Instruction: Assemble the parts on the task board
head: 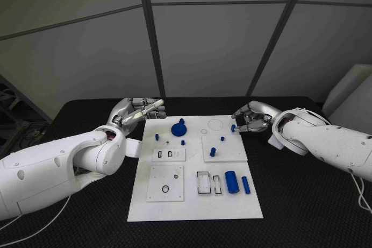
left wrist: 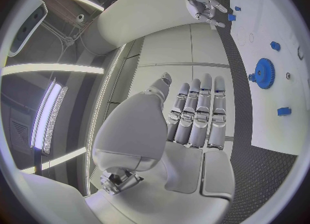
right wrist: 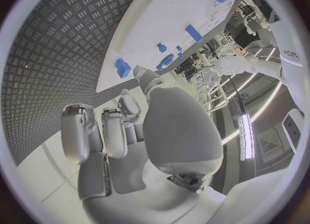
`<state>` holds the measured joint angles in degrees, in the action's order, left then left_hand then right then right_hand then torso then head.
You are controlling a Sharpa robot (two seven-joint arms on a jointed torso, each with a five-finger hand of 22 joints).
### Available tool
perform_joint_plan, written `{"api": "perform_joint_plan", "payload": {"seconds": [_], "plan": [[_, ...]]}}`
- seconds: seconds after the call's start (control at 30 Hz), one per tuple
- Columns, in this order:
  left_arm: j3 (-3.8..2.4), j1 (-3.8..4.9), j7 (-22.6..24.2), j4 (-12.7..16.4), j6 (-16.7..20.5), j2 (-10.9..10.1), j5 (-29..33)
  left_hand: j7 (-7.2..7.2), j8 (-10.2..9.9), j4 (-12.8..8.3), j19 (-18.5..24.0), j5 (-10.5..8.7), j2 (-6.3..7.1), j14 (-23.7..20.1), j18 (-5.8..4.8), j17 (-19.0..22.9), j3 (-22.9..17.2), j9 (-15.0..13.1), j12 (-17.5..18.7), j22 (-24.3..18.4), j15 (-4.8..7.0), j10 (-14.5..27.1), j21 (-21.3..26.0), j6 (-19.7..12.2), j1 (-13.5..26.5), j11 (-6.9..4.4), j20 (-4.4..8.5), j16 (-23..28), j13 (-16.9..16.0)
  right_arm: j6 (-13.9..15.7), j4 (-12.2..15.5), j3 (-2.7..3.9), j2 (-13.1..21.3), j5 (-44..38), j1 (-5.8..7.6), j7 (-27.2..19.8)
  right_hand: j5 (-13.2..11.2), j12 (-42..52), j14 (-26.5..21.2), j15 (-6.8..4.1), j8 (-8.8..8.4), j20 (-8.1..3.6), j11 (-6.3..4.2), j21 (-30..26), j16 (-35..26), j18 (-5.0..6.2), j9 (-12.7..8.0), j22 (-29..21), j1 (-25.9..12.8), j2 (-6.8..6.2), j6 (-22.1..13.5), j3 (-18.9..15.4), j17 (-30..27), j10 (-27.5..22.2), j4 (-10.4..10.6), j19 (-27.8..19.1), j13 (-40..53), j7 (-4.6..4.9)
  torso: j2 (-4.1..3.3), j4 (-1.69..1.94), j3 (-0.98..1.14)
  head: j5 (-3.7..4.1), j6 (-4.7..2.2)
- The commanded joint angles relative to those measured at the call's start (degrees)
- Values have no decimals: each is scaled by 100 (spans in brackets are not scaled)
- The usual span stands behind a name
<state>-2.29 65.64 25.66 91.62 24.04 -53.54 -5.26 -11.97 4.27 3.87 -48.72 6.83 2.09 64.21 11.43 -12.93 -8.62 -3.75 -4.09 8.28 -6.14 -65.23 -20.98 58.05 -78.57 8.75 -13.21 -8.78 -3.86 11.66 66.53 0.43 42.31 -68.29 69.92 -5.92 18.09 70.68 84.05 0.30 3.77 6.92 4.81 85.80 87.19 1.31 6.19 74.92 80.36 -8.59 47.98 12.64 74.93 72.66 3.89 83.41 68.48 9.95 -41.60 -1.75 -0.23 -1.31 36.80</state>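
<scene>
At the middle of the black desk (head: 310, 205) we see the white task board (head: 194, 205), with small blue parts on it: a gear (head: 179, 129) toward 12 o'clock, a large cylinder (head: 231, 182) and a slimmer peg (head: 245, 185) toward 4 o'clock. Our left hand (head: 140, 112) hovers at the board's 11 o'clock corner, fingers straight, side by side and holding nothing (the left wrist view shows this plainly). Our right hand (head: 252, 118) sits at the 1 o'clock corner, fingers curled inward, empty, just beside a small blue piece (head: 233, 128).

A black table (head: 310, 205) with a studded surface carries the white task board (head: 194, 205).
</scene>
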Motion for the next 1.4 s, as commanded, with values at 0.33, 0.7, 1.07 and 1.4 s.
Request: {"api": "perform_joint_plan", "payload": {"seconds": [0.33,0.7,1.07,1.4], "plan": [[-4,5,36,-3,-46,10,-52,-3,-39,-8,-2,-33,-1,-19,-97,-2,-24,6,40,-4,-21,22,-5,-48,49,-2,9,28,7,-189,-139,1,-131,-165,-27,87,19,56,448,52,108,29,17,-10,0,71,31,700,18,109,242,-84,886,23,24,-13,62,0,-3,-2,2,-14,26],[-4,5,33,-9,-44,15,-52,-3,-39,-8,-2,-33,-1,-19,-97,-2,-24,6,40,-4,-21,22,-5,-48,49,-2,9,28,7,-203,-256,1,-212,-232,-70,157,9,115,444,53,179,30,19,9,-7,62,52,738,5,161,414,-102,875,74,38,20,117,5,2,-5,6,-23,54],[-4,5,28,-11,-45,13,-52,-3,-39,-8,-2,-33,-1,-19,-97,-2,-24,6,40,-4,-21,22,-5,-48,49,-2,9,28,7,-229,-358,1,-291,-252,-76,190,8,135,446,53,183,30,20,22,-4,56,51,764,2,201,435,-92,882,94,49,42,137,7,3,-7,9,-32,64],[-4,5,21,-10,-43,13,-52,-11,-43,-12,7,-32,-5,-27,-98,-3,-32,5,43,-7,-27,35,-1,-56,49,5,5,42,8,-231,-404,1,-333,-262,-77,200,9,227,452,43,253,25,3,53,4,42,66,822,-26,275,605,-81,904,181,82,91,226,-13,2,-5,9,-36,72]]}}
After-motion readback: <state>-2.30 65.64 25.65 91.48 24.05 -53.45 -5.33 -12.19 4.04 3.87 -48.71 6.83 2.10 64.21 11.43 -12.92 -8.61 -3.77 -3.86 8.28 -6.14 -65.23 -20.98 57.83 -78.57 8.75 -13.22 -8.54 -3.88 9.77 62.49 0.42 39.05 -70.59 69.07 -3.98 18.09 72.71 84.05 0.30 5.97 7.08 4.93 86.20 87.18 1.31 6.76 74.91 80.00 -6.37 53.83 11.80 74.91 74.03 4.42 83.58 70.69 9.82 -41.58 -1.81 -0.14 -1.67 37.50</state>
